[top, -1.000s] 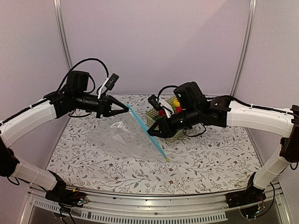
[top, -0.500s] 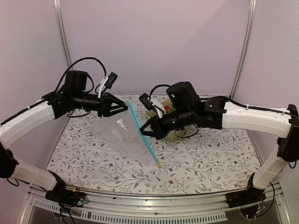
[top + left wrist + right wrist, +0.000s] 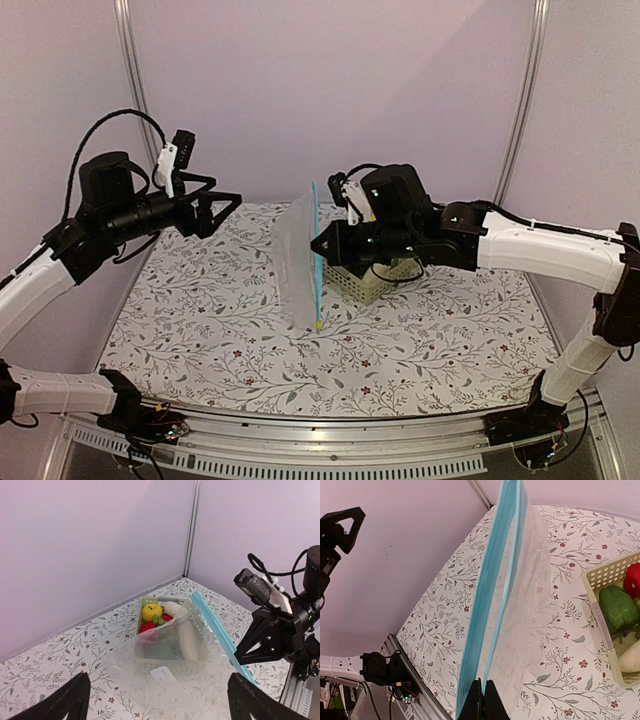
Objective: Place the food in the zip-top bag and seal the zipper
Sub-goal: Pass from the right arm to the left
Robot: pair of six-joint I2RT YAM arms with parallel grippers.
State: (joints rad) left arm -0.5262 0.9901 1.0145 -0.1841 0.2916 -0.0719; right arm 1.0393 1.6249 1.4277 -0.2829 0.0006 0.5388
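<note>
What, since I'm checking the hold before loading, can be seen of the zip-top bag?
The zip-top bag is floppy, clear, crinkled plastic with a light-blue zipper along one edge, yellow-tipped at its low end. It hangs lifted, zipper edge steeply upright, film sagging beside it. The right gripper is shut on the zipper; the left gripper is open and apart. It looks empty. Whether the low corner touches the table is unclear.

bag (image 3: 297,262): clear | zipper (image 3: 315,250): light blue | basket (image 3: 362,285): pale green lattice | apple (image 3: 151,612): yellow | round piece (image 3: 632,580): red | leafy piece (image 3: 619,607): green | radish (image 3: 174,609): white | surface (image 3: 200,320): white — grey-green vine print with small red flowers | arms (image 3: 550,250): white shells, black joints | walls (image 3: 330,90): plain lilac
</note>
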